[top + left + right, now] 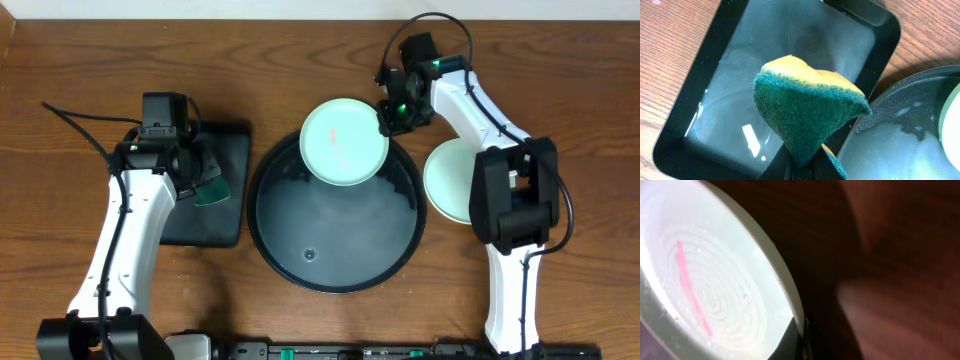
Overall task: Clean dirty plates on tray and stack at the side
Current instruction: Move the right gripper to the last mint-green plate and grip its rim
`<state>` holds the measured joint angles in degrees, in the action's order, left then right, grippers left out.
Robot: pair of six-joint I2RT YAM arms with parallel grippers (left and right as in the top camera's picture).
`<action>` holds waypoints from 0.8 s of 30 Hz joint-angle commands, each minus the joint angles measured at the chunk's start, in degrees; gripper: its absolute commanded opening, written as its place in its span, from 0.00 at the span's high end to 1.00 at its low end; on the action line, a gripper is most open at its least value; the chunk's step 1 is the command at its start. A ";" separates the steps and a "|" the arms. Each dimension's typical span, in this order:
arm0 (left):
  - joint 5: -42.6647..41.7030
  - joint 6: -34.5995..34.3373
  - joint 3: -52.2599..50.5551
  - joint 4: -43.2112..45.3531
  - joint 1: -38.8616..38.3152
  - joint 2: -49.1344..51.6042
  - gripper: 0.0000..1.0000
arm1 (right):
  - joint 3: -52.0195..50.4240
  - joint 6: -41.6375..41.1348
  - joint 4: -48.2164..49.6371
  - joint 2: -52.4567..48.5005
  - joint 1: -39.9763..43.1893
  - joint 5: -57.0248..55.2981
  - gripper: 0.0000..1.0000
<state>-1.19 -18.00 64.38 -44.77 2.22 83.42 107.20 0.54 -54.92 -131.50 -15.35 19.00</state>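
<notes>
A mint-green plate [343, 142] with a pink streak lies over the far rim of the round black tray [335, 255]. My right gripper [386, 122] is shut on the plate's right rim; the right wrist view shows the plate [705, 285] pinched at its edge between my fingers [801, 342]. A pale plate [447, 182] lies on the table right of the tray, partly under my right arm. My left gripper [205, 180] is shut on a green and yellow sponge [807, 107] and holds it above the rectangular black tray [720, 120].
The rectangular black tray [225, 215] lies left of the round tray, and both look wet. The round tray's rim [920, 85] shows at the right of the left wrist view. Bare wooden table surrounds both trays.
</notes>
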 commanded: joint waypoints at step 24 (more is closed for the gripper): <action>-6.36 -0.07 5.09 0.31 -2.93 -0.20 0.93 | -16.00 -15.08 1.62 5.49 -11.87 2.89 0.86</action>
<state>-3.77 -18.00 65.65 -44.75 1.50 83.42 92.23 -11.81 -55.29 -126.17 -27.11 20.03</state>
